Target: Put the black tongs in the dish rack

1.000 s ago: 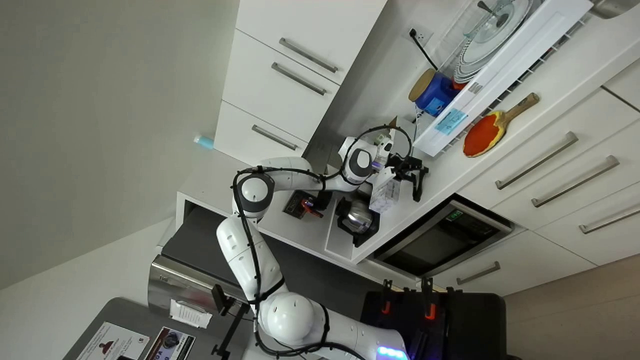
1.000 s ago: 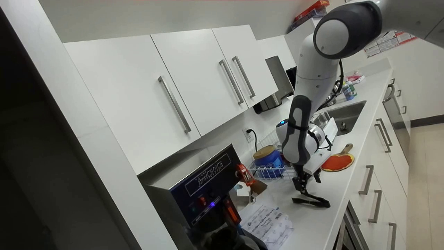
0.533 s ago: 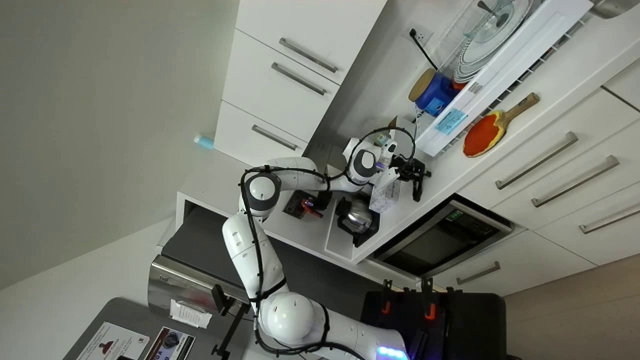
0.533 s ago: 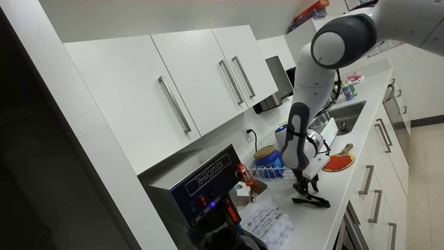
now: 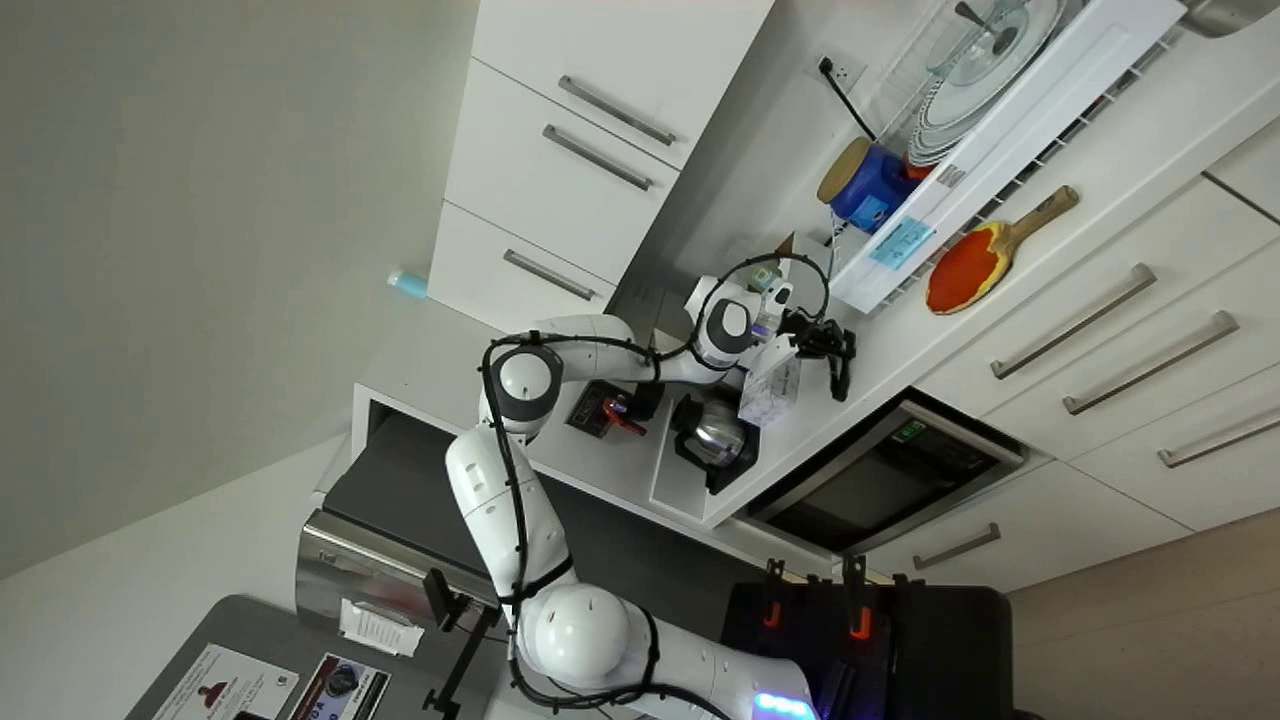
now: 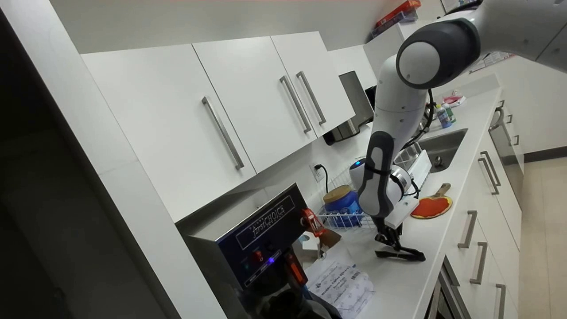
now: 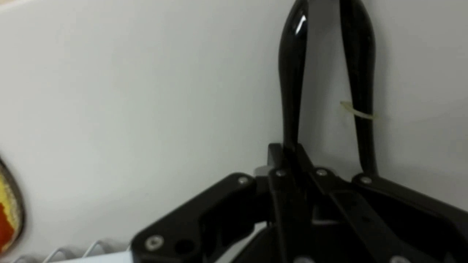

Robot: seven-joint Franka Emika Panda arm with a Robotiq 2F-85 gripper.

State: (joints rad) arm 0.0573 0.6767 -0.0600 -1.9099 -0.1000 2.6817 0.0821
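Observation:
The black tongs (image 7: 292, 62) lie on the white counter with their two arms spread, their far ends cut off at the top of the wrist view. My gripper (image 7: 289, 155) is shut on one arm of the tongs; the other arm passes outside the fingers on the right. In an exterior view the tongs (image 6: 401, 255) appear just under the gripper (image 6: 393, 243), at or very near the counter top. The dish rack (image 5: 1010, 150) is beside the arm along the wall, with a long white panel at its front. Where the tongs' arms join is hidden by the gripper.
A blue tub (image 6: 344, 207) and white plates (image 5: 940, 115) sit in the rack. A pizza-shaped paddle (image 5: 968, 268) lies in front of it. A printed white packet (image 6: 343, 285) and a dark coffee machine (image 6: 266, 235) stand nearer the counter's other end, with an oven (image 5: 885, 475) below.
The gripper has come down slightly, and its fingers have gone from open to shut around one arm of the tongs. The tongs have shifted a little toward the counter's front edge.

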